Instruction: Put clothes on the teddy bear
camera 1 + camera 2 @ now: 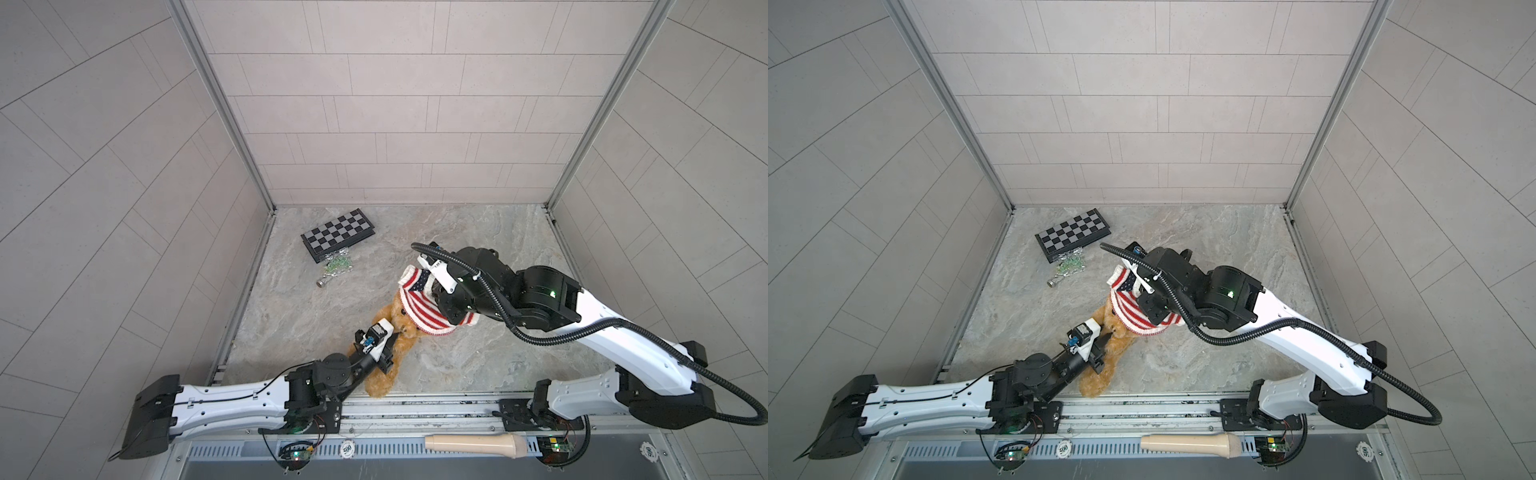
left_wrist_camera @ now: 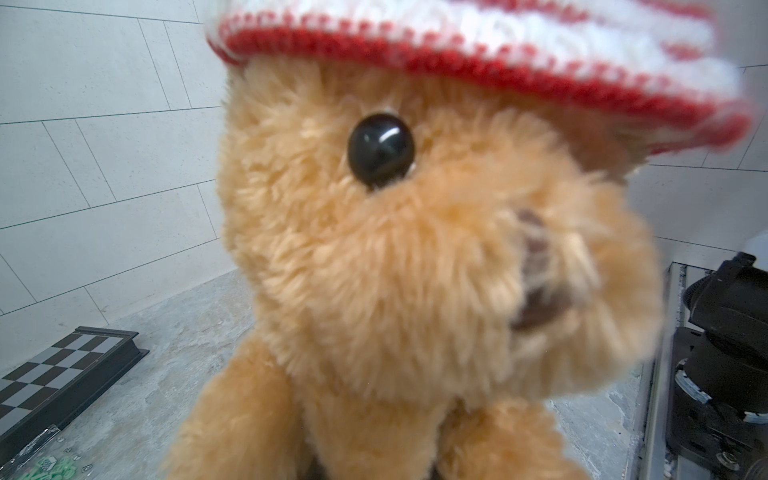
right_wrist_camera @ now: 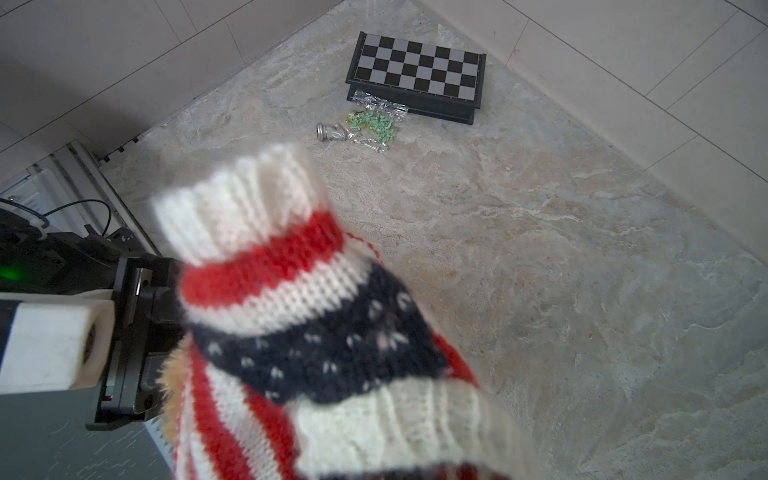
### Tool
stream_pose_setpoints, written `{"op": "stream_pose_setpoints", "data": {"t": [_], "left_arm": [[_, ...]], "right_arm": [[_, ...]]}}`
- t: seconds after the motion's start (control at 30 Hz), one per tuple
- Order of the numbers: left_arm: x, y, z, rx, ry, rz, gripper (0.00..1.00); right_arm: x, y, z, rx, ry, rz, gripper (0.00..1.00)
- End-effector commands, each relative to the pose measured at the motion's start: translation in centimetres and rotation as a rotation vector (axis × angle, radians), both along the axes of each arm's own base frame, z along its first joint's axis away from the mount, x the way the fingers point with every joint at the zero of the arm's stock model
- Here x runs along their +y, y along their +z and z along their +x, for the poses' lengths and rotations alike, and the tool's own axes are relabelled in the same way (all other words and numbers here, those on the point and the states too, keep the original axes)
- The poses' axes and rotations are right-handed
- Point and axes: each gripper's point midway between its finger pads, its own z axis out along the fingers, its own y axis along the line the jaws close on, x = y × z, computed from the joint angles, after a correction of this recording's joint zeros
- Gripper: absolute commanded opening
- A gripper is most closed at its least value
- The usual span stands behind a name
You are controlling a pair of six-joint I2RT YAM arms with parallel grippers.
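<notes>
On the marbled tabletop, near its front edge left of middle, the teddy bear is clamped in the left gripper. The right gripper pinches the striped sweater over its head.

Arms: white shells, blk joints, ribbed blk cable, green LEDs.

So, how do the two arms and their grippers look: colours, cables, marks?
Both the left arm and right arm have white shells and black joints. A black ribbed hose loops along the right one. The left gripper is black and white.
</notes>
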Motion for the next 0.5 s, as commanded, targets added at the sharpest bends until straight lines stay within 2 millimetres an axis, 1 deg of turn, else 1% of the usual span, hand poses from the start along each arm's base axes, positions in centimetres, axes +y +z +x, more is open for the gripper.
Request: {"op": "stream_pose_setpoints", "data": {"t": [0.0,0.17,0.2,0.27,0.37,0.47], "left_arm": [[-0.2,2.2,-0.3,-0.023,-0.021,-0.051,0.0],[-0.1,2.2,-0.4,-0.027,-0.024,-0.042,0.0],[0.0,2.3,-0.4,-0.028,-0.022,-0.042,0.0],[0.0,2.3,-0.4,-0.029,-0.024,-0.041,0.0],[0.1,2.4,-0.4,-0.032,-0.025,-0.038,0.0],[0.2,2.4,-0.5,-0.034,-0.026,-0.034,0.0]], "right_arm": [[1.2,-0.3,-1.6,0.055,0.105,0.028,0.21],[1.7,-0.7,-2.9,0.112,0.174,0.029,0.38],[1.8,-0.7,-3.2,0.122,0.185,0.033,0.4],[2.0,-1.1,-3.2,0.134,0.187,0.025,0.42],[2.0,-1.7,-2.9,0.137,0.176,-0.002,0.43],[1.4,-2.3,-2.3,0.136,0.14,-0.026,0.43]]}}
